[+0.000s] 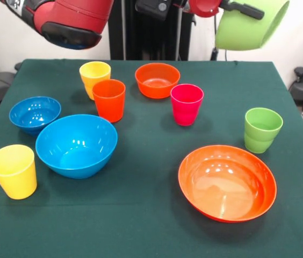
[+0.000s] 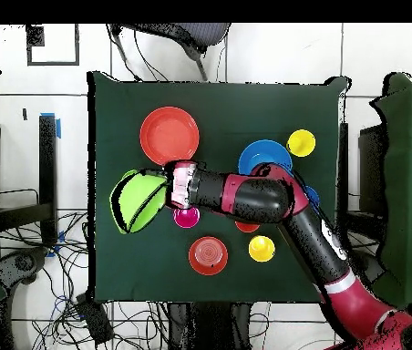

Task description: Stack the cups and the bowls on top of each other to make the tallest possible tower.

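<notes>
- On the green counter (image 1: 157, 226), far left and nearest the camera: one yellow cup (image 1: 13, 171), upright, standing alone.
- Behind it: small blue bowl (image 1: 34, 114); just to its right, large blue bowl (image 1: 76, 145). The two rims are close; contact cannot be confirmed.
- Rear, left of centre: second yellow cup (image 1: 94, 78), with the orange cup (image 1: 109, 100) just in front of it and overlapping it in the front view.
- Rear centre: small orange bowl (image 1: 157, 80), upright, open side up.
- Right of that bowl and slightly forward: pink-red cup (image 1: 186, 104), upright, apart from its neighbours.
- Front right: wide shallow orange bowl (image 1: 226, 183), resting flat on the counter.
- Right side, behind the shallow bowl: light green cup (image 1: 262, 129), upright.
- Upper right, above the counter: large lime green bowl (image 1: 248, 24), tilted on its side and clear of the surface, gripped at its rim by the hand (image 1: 243, 9), which is closed on it.
- Overhead view: the red and black arm (image 2: 273, 202) extends across the counter; the hand (image 2: 170, 182) meets the lime bowl (image 2: 137, 202) near the counter's edge.
</notes>
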